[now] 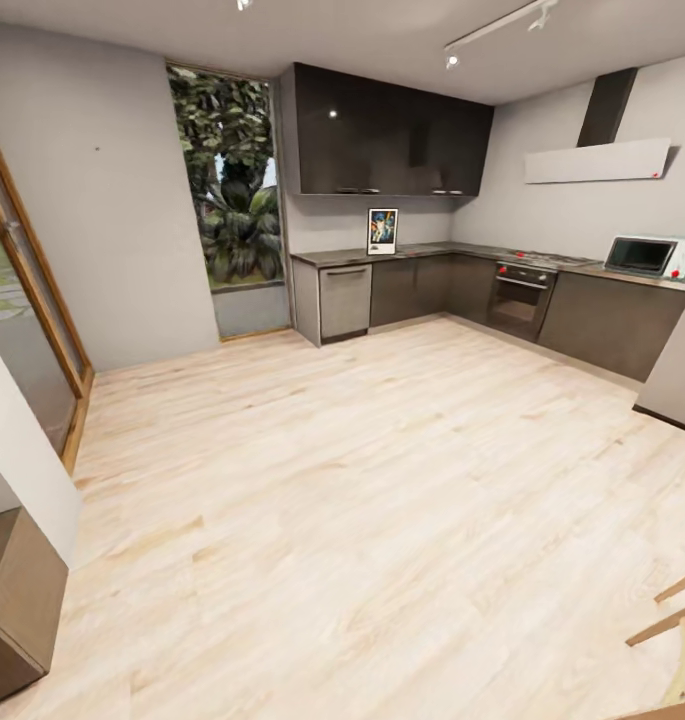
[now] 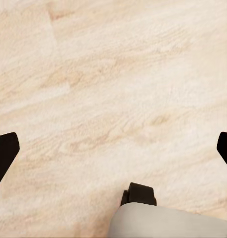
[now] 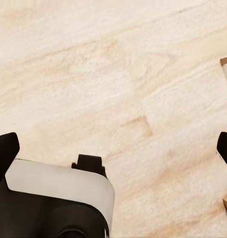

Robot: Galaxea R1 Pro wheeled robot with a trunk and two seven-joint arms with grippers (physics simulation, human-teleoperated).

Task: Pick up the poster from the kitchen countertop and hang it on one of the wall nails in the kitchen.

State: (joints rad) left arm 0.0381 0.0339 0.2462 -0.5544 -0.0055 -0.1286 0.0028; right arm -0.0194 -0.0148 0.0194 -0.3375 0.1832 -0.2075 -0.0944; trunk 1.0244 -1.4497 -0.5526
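Note:
Far across the room, the poster (image 1: 382,231) stands upright on the kitchen countertop (image 1: 432,250), leaning against the grey wall under the glossy black upper cabinets (image 1: 387,132). Its black frame and colourful picture show; it is too small to read. A tiny dark dot (image 1: 96,149) marks the left wall. In the left wrist view my left gripper (image 2: 113,151) hangs open over the plank floor, its black fingertips (image 2: 4,153) wide apart. My right gripper (image 3: 114,148) is likewise open above the floor, holding nothing.
Pale wood floor (image 1: 362,480) stretches between me and the cabinets. A hob and oven (image 1: 522,295) and a microwave (image 1: 650,256) sit along the right run. A tall window (image 1: 230,180) and glass door (image 1: 22,290) are on the left; wooden chair legs (image 1: 677,620) poke in at the lower right.

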